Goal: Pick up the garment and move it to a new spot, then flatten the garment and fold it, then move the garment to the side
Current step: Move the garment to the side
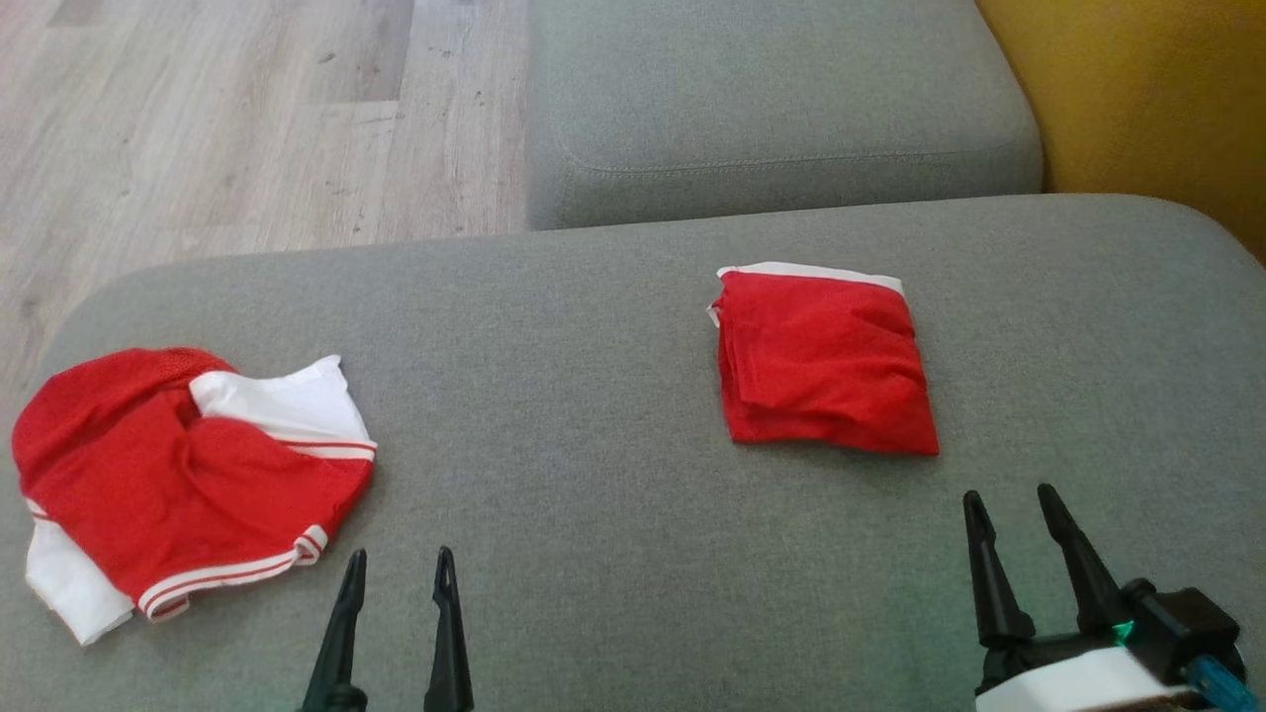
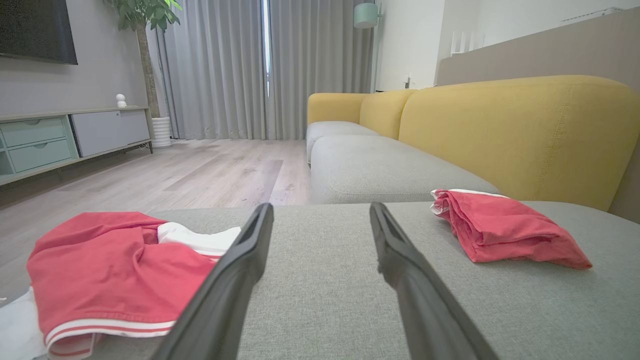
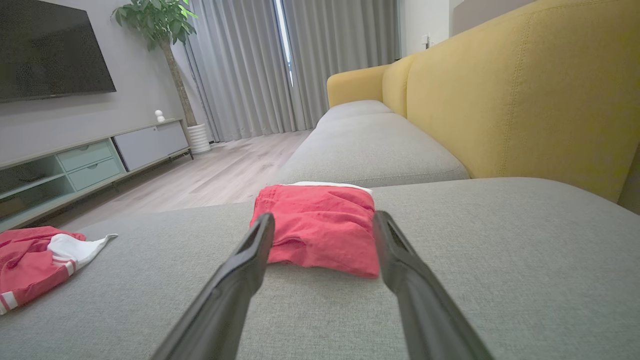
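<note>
A folded red garment with a white edge lies on the grey sofa seat, right of centre; it also lies ahead in the right wrist view and at the right of the left wrist view. A crumpled red and white garment with striped trim lies at the seat's left end. My left gripper is open near the front edge, just right of the crumpled garment. My right gripper is open, just short of the folded garment's near edge. Both hold nothing.
A second grey seat cushion lies beyond the seat, with the yellow backrest to the right. Wooden floor runs past the seat's left and far edge. A TV cabinet and a potted plant stand across the room.
</note>
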Available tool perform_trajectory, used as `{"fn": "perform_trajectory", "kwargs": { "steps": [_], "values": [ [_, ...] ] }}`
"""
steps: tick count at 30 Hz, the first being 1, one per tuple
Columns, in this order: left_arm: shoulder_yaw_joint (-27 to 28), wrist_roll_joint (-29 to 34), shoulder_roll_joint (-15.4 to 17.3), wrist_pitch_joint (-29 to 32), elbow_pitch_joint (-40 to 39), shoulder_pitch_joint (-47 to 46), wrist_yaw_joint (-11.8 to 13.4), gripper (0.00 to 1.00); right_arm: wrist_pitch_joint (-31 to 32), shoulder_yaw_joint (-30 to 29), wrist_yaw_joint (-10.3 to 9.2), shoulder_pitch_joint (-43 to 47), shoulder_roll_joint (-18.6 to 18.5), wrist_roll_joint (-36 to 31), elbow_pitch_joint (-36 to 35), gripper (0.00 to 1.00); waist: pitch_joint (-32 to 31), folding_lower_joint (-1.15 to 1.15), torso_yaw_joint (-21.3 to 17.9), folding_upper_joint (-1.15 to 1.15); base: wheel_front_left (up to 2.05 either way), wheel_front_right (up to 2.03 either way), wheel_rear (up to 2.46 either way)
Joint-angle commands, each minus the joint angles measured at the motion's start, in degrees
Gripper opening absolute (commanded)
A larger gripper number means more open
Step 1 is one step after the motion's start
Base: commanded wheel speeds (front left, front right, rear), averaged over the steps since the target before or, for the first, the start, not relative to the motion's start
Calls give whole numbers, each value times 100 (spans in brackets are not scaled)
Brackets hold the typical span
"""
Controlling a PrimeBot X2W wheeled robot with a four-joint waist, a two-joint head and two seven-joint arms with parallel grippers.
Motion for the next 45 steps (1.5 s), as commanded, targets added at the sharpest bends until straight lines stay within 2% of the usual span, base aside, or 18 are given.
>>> {"fn": "perform_trajectory", "kwargs": {
  "steps": [1,10,17,20,27,34,35,36,37,41,45],
  "values": [
    [178,-55,-38,-29,-164,-336,22,100,-53,91,-11,-217,-59,-58,-205,100,18,0,11,0,0,0,0],
    [112,-13,-38,-29,-249,-484,28,100,-53,-89,-11,-458,-72,-53,10,100,367,0,80,0,0,0,0],
    [-46,-48,-38,-29,-246,-864,36,100,-38,-230,-11,-1531,-301,319,679,100,1096,0,123,0,0,0,0],
    [-151,-68,-38,-29,-218,-1099,21,100,261,-272,-11,-2199,-440,531,1133,100,1394,0,145,0,0,0,0],
    [-379,-48,-38,-29,-142,-1567,15,100,1445,-210,-11,-3543,-628,1132,2270,100,1901,0,314,0,0,0,0],
    [-513,-109,-38,-29,-79,-1788,54,100,1989,-11,-11,-4019,-620,1459,3074,100,2079,0,490,0,0,0,0],
    [-528,-119,-38,-29,-72,-1798,65,100,2023,26,-11,-4041,-602,1542,3155,71,2086,0,505,0,0,0,0],
    [-541,-127,-38,-29,-69,-1802,75,100,2034,47,-11,-4052,-595,1617,3220,16,2091,0,516,0,0,0,0],
    [-549,-134,-38,-29,-67,-1801,89,100,2031,76,-11,-4058,-593,1682,3263,0,2096,0,522,0,0,0,0],
    [-534,-156,-38,-29,-89,-1777,137,100,1914,203,-11,-4041,-728,1912,3224,0,2126,0,448,0,0,0,0],
    [-511,-130,-38,-29,-113,-1803,111,100,1743,423,-11,-4016,-1218,1785,3011,0,2228,0,212,0,0,0,0]
  ]
}}
